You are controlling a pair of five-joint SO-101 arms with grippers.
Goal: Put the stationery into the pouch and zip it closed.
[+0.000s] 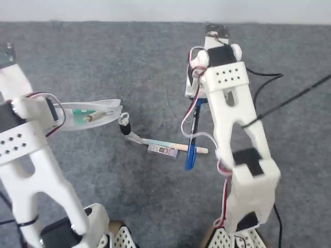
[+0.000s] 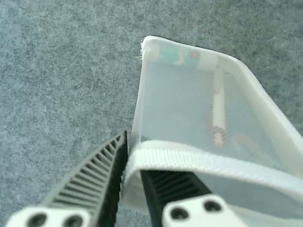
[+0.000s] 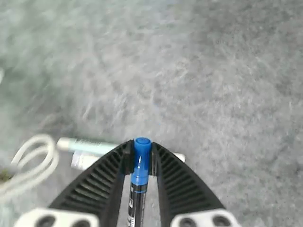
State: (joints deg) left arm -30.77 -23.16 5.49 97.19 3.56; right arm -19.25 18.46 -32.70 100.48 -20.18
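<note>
My left gripper (image 2: 129,142) is pressed together on the white-banded edge of the pouch (image 2: 189,99), one finger on each side of the fabric. Through the translucent wall I can see a pale stick-like pen (image 2: 218,111) and a green-printed item (image 2: 177,56) already inside. My right gripper (image 3: 141,145) pinches the blue pen (image 3: 140,161), its rear end caught between the ribbed fingers. From the high view it slants down towards the grey mat (image 1: 103,57). A pale teal pen (image 1: 155,141) and a small labelled piece (image 1: 161,150) lie on the mat between my arms, near the pouch's black zipper pull (image 1: 125,127).
</note>
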